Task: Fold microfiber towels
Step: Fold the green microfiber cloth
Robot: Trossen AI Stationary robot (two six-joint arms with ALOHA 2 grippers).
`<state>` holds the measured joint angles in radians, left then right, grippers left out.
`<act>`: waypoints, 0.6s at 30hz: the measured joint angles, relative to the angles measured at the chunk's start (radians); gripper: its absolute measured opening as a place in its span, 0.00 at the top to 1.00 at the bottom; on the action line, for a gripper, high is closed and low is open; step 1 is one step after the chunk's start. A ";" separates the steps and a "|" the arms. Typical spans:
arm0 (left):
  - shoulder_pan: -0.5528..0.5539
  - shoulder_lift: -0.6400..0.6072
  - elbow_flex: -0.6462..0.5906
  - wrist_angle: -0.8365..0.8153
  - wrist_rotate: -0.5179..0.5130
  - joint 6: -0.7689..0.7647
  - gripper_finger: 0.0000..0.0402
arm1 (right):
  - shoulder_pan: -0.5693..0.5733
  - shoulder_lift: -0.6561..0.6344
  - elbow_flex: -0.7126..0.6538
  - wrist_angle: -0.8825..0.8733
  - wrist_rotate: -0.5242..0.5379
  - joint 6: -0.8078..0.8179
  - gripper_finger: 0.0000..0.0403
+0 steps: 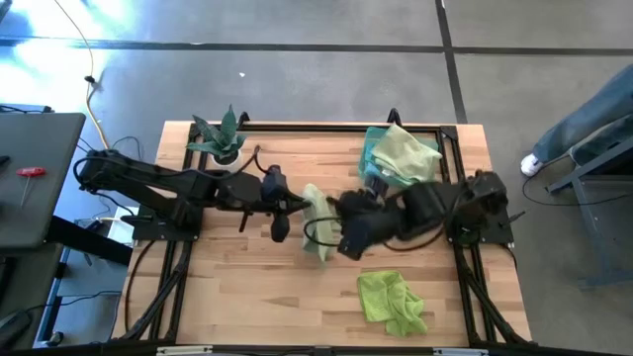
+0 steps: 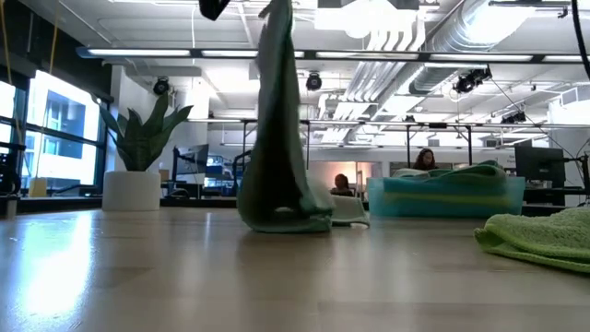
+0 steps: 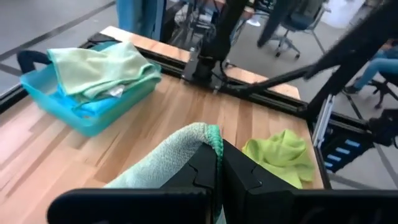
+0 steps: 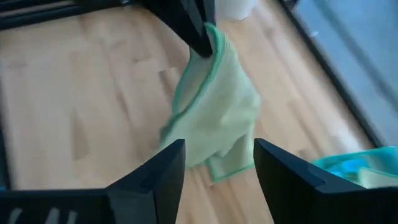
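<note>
- Towel corner: your left gripper is clamped on the pale sage towel, which hangs mid-table, its lower end bunched on the wood.
- Right gripper stands wide, empty, beside that towel.
- Arms hide little of the hanging cloth from above.
- Lime towel lies near the front edge; the low view cuts it off.
- Teal bin at the back right corner holds more towels.

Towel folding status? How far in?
Early. No folded towel visible. In hand: left tool is shut on the pale green towel, hanging with its lower end on the table; right tool is open beside it. Left: crumpled lime towel and towels in the blue bin.
</note>
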<state>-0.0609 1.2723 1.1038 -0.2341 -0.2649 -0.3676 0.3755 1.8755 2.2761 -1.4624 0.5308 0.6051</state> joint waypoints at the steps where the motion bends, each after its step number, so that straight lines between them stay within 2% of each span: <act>1: 0.007 -0.010 0.000 -0.003 0.001 0.000 1.00 | 0.019 -0.001 -0.026 0.010 0.045 0.022 0.54; 7: 0.054 -0.040 0.075 -0.074 0.001 0.014 1.00 | 0.077 -0.001 -0.192 0.059 0.213 0.240 0.56; 11: 0.073 -0.041 0.176 -0.170 0.000 0.078 1.00 | 0.076 -0.001 -0.307 0.178 0.235 0.298 0.57; 14: 0.085 -0.035 0.237 -0.236 0.000 0.111 1.00 | 0.059 -0.001 -0.371 0.292 0.172 0.236 0.57; 18: 0.118 -0.036 0.307 -0.342 0.000 0.118 1.00 | 0.012 -0.001 -0.404 0.346 -0.015 0.083 0.57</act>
<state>0.0567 1.2368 1.4109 -0.5763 -0.2653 -0.2498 0.3873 1.8748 1.8720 -1.1166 0.5162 0.6880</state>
